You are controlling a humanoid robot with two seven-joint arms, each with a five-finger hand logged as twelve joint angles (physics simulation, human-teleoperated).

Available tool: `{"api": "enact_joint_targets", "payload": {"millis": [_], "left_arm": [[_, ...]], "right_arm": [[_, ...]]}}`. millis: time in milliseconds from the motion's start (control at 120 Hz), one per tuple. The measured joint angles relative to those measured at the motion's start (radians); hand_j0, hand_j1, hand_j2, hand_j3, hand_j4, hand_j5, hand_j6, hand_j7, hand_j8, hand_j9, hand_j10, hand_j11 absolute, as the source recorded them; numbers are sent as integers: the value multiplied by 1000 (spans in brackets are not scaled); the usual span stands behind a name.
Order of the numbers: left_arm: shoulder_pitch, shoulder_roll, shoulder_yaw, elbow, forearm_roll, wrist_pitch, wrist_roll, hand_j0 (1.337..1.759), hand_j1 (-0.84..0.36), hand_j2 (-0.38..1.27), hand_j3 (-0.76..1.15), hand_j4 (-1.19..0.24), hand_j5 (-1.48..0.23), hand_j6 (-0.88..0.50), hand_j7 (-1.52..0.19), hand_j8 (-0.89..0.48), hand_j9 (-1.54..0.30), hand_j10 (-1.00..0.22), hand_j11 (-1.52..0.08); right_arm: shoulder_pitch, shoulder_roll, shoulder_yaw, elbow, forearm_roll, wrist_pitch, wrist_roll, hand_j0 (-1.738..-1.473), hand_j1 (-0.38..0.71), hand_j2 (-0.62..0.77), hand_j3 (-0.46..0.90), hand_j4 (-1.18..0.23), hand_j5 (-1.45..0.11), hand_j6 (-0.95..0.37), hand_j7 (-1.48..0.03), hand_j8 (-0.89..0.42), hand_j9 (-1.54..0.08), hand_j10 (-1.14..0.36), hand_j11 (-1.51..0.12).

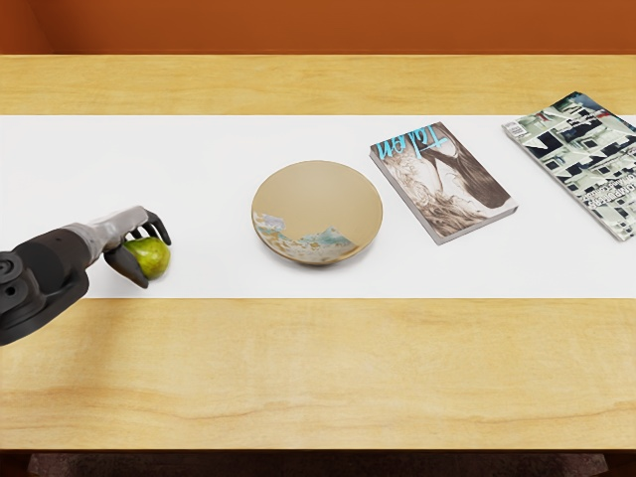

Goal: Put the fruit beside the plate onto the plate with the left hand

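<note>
A yellow-green pear (152, 257) sits on the white table runner, well to the left of the tan plate (317, 213). My left hand (142, 246) comes in from the left edge and has its dark fingers curled over the top and its thumb under the near side of the pear. The pear looks to be at table level or just off it. The plate holds nothing. The right arm does not show.
A white runner (199, 149) crosses the wooden table. A magazine (442, 181) lies just right of the plate. A second magazine (581, 159) lies at the far right edge.
</note>
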Motion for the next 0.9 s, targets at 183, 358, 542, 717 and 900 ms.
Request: {"api": "enact_joint_targets", "payload": {"millis": [183, 358, 542, 717, 900], "left_arm": [[-26, 2, -4, 0, -14, -21, 0, 1652, -327, 335, 0, -374, -893, -238, -851, -323, -856, -572, -858], [-88, 2, -11, -1, -37, -49, 0, 1652, -325, 328, 0, -351, -934, -224, -875, -304, -883, -554, -891], [-162, 0, -18, 2, -65, -83, 0, 1651, -366, 373, 0, -309, -961, -188, -888, -271, -896, -520, -909], [-211, -39, -35, 3, -99, -113, 0, 1649, -388, 410, 0, -294, -978, -163, -908, -259, -903, -502, -916], [-251, -114, -66, 15, -118, -144, 0, 1649, -329, 323, 0, -333, -985, -198, -929, -277, -913, -532, -922]], "right_arm": [[3, 0, 1, 0, 0, 0, 0, -1658, -349, 0, 0, 0, 0, 0, 0, 0, 0, 0, 0], [7, 0, 1, 0, 0, 0, 0, -1658, -349, 0, 0, 0, 0, 0, 0, 0, 0, 0, 0], [7, 0, 2, 0, 0, 0, 0, -1658, -349, 0, 0, 0, 0, 0, 0, 0, 0, 0, 0], [22, 0, 3, 1, 0, 0, 0, -1658, -349, 0, 0, 0, 0, 0, 0, 0, 0, 0, 0], [39, 0, 2, 1, 0, 0, -4, -1658, -349, 0, 0, 0, 0, 0, 0, 0, 0, 0, 0]]}}
